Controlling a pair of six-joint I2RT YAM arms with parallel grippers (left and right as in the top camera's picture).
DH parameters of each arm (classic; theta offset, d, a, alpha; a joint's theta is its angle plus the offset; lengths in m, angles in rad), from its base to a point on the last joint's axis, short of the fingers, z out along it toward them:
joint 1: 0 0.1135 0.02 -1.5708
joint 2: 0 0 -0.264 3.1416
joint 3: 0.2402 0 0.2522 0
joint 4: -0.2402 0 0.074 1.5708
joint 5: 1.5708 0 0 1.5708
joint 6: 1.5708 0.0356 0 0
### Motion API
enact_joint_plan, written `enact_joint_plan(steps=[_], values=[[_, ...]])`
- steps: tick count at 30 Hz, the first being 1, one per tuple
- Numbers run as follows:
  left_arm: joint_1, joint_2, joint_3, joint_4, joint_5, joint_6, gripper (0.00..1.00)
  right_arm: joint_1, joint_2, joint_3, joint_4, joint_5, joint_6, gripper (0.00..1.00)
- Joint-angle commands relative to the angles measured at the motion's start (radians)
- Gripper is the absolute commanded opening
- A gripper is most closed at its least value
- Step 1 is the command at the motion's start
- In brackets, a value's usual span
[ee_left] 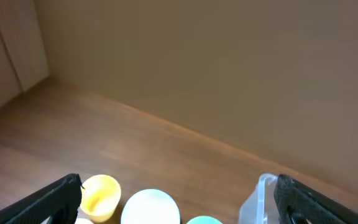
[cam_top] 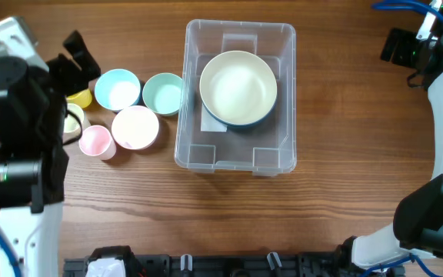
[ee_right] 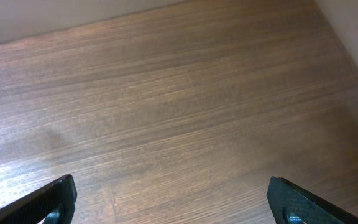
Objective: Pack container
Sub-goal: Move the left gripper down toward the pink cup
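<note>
The clear container stands mid-table with a large white bowl with a blue rim inside it. To its left sit a mint bowl, a light blue bowl, a pale pink bowl, a pink cup and a yellow cup, the last partly hidden under my left arm. My left gripper hovers open above and behind these. In the left wrist view the gripper frames the yellow cup, the light blue bowl and a container corner. My right gripper is open at the far right.
In the right wrist view the right gripper spans only bare wooden table. A black rail with clips runs along the table's front edge. A plain wall rises behind the table.
</note>
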Motion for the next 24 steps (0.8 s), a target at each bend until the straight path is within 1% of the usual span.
enact_joint_plan(steps=[1,3,4,5,7,10,11,12,13,17,24], values=[[-0.004,0.032,0.021,0.006,-0.003,-0.013,1.00,0.006,0.001,-0.011,0.002,-0.006,-0.003,1.00],[0.002,0.039,0.021,-0.002,-0.044,-0.014,1.00,0.006,0.001,-0.011,0.002,-0.006,-0.003,1.00],[0.009,0.043,0.021,-0.014,-0.069,-0.030,1.00,0.006,0.001,-0.011,0.002,-0.006,-0.002,1.00],[0.022,0.046,0.021,-0.037,-0.103,-0.073,1.00,0.006,0.001,-0.011,0.002,-0.005,-0.002,1.00],[0.063,0.055,0.021,-0.120,-0.142,-0.215,1.00,0.006,0.001,-0.011,0.002,-0.006,-0.003,1.00],[0.164,0.082,0.021,-0.326,-0.138,-0.481,1.00,0.006,0.001,-0.011,0.002,-0.006,-0.003,1.00],[0.198,0.095,0.021,-0.389,-0.130,-0.545,1.00,0.006,0.001,-0.011,0.002,-0.006,-0.003,1.00],[0.223,0.106,0.021,-0.429,-0.116,-0.576,1.00,0.006,0.001,-0.011,0.002,-0.006,-0.003,1.00],[0.255,0.121,0.021,-0.470,-0.084,-0.599,1.00,0.006,0.001,-0.011,0.002,-0.006,-0.002,1.00],[0.327,0.192,0.021,-0.538,0.081,-0.599,0.99,0.006,0.001,-0.011,0.003,-0.006,-0.002,1.00],[0.328,0.343,0.020,-0.603,0.095,-0.588,0.98,0.006,0.001,-0.011,0.002,-0.006,-0.003,1.00]])
